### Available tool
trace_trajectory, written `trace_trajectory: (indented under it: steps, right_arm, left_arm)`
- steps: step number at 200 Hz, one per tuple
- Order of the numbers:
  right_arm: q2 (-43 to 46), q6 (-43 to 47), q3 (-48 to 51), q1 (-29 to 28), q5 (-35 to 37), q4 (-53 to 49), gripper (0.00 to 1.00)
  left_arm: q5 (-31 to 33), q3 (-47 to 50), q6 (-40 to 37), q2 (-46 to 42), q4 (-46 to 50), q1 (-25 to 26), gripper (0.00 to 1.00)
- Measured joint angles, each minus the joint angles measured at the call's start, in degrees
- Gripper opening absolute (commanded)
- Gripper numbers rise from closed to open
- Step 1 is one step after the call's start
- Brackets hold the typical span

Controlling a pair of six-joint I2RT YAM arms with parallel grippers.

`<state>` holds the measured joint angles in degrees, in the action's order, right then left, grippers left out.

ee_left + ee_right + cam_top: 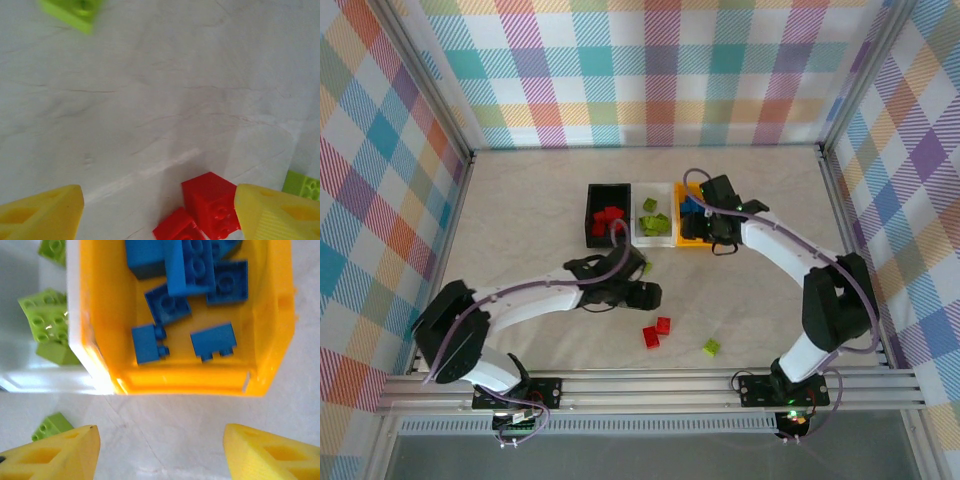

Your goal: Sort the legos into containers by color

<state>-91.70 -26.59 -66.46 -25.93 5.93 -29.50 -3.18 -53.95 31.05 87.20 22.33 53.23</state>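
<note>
Most of the sorting is looking done: red pieces are sitting in the black bin (590, 215), green in the white bin (653, 240), blue in the orange bin (185, 380). Two red bricks (210, 202) and two green bricks (711, 347) are lying loose on the table (530, 210). The left pincer (157, 200) is hovering wide and empty by the red pair. The right pincer (160, 440) is hanging wide and empty just before the orange bin.

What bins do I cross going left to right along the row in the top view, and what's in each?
black bin holding red bricks → white bin holding lime green bricks → orange-yellow bin holding blue bricks
</note>
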Motion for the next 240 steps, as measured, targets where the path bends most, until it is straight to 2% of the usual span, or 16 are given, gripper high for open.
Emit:
trace_trajectory:
  steps: [34,70,110,139,158,203,240]
  right_arm:
    - [2.75,-0.2,4.5,0.02,0.07,0.61,0.67]
    - [4.5,-0.17,5.7,0.02,0.52,1.6,0.67]
    - [6.38,-0.15,5.77,0.04,1.09,2.19,0.67]
    - [6.58,-0.15,5.99,0.09,1.18,3.02,0.67]
    - [6.78,-0.17,6.6,0.15,1.51,3.26,0.67]
    - [6.8,-0.15,6.8,0.52,1.77,3.37,0.67]
    - [7.04,-0.15,6.8,0.59,2.01,3.37,0.68]
  left_arm:
    - [4.57,-7.45,-2.84,9.14,3.39,6.58,0.66]
    - [8.63,-10.82,-3.93,12.72,6.58,9.14,0.62]
    - [10.78,-13.51,-4.85,14.8,10.8,11.34,0.81]
    - [10.97,-13.77,-5.01,15.61,12.72,13.18,0.84]
    - [10.62,-13.77,-5.05,15.61,12.7,13.73,0.76]
    - [10.29,-13.77,-5.18,16.28,12.39,13.77,0.49]
    - [10.34,-13.81,-5.2,17.22,12.2,13.77,0.46]
